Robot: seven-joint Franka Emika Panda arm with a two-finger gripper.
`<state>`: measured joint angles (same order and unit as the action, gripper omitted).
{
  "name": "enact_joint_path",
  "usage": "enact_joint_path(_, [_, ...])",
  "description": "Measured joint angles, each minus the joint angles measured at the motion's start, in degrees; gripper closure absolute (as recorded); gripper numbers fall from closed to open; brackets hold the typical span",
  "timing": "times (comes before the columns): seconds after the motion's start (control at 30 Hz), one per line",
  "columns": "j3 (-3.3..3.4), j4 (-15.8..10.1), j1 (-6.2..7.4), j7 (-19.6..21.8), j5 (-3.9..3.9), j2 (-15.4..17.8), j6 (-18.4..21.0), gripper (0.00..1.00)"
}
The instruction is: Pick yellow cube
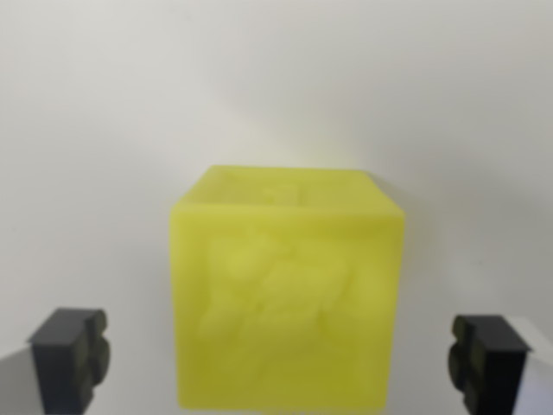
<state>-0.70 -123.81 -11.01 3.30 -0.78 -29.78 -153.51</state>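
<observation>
Gripper (281,359) spread wide, black fingertips (69,354) low

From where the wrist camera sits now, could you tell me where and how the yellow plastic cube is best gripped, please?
Grip the yellow plastic cube across its two flat side faces, those toward the wrist view's left and right. The open gripper already straddles it, one black finger on either side with gaps on both. Those faces look parallel and square to the fingers, so closing straight in should probably seat it; the embossed near face seems less suitable.
</observation>
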Motion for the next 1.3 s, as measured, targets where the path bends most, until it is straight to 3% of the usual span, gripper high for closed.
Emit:
enact_joint_path(0.47, [0.01, 1.36, -0.02, 0.1, -0.17, -4.8, -3.42, 0.0])
enact_joint_path(0.67, [0.01, 1.48, -0.04, 0.11, -0.19, -5.18, -3.68, 0.0])
enact_joint_path(0.7, [0.01, 1.49, -0.04, 0.11, -0.2, -5.18, -3.69, 1.0])
enact_joint_path(1.3, [0.0, 0.05, -0.04, -0.01, -0.05, -0.22, -0.19, 1.0])
